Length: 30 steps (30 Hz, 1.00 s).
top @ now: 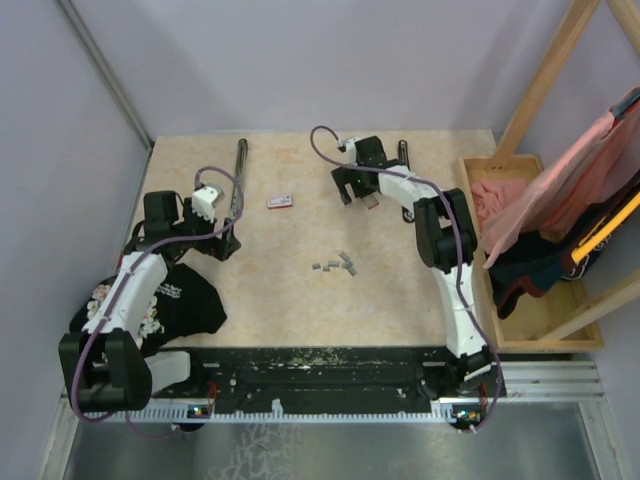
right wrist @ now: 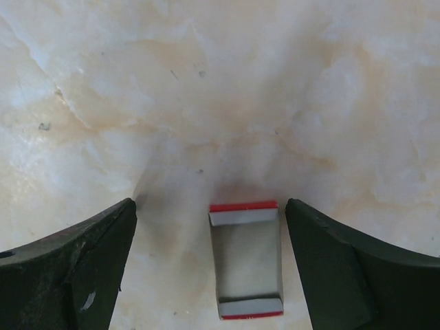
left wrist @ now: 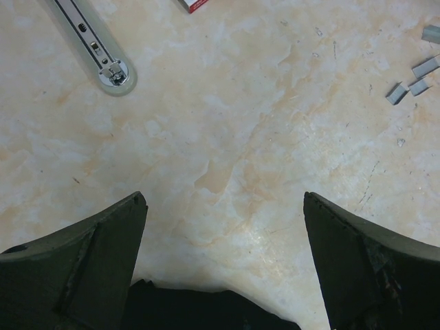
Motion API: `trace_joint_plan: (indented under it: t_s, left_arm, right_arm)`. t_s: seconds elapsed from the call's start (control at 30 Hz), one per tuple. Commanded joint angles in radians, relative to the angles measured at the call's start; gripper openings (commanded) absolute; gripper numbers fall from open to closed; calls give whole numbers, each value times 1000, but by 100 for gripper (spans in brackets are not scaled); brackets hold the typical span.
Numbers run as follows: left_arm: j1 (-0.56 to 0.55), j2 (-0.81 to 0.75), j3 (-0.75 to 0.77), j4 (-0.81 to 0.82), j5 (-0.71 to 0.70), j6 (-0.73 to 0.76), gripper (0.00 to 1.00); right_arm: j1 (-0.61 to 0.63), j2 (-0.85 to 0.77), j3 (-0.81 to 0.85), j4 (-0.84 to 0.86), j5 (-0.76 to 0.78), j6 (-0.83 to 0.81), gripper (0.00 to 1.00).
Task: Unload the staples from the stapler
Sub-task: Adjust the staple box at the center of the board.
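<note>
The staples [top: 328, 266] lie loose in the middle of the table [top: 250, 300], nearer than both grippers. The left gripper [left wrist: 224, 196] has its jaws spread wide over bare table, near the stapler rail [left wrist: 103, 58]. The right gripper [right wrist: 210, 203], just right of centre, has its jaws spread on both sides of a small red-edged tray [right wrist: 246, 265], not touching it.

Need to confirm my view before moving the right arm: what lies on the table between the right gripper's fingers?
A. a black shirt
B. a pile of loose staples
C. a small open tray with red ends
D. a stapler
C: the right wrist view shows a small open tray with red ends lying flat between the fingers of the open right gripper, touching neither; the staples lie apart, nearer mid-table.
</note>
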Motion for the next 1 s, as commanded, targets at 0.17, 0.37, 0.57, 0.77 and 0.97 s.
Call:
trace_joint_plan:
  t_s: [0.17, 0.37, 0.57, 0.77, 0.97]
  left_arm:
    - [12, -5, -7, 14, 33, 15, 100]
    - [20, -7, -8, 12, 43, 12, 100]
    - [23, -8, -6, 11, 50, 11, 100]
    - [30, -7, -7, 8, 54, 11, 100]
    - [38, -6, -8, 7, 65, 11, 100]
  right_arm:
    - [-28, -133, -149, 41, -74, 53, 90]
    - [-27, -211, -272, 51, -155, 95, 90]
    - [4, -280, -359, 68, -189, 120, 90]
    - [44, -284, -346, 69, -175, 117, 90]
    - [47, -342, -321, 54, -131, 83, 90]
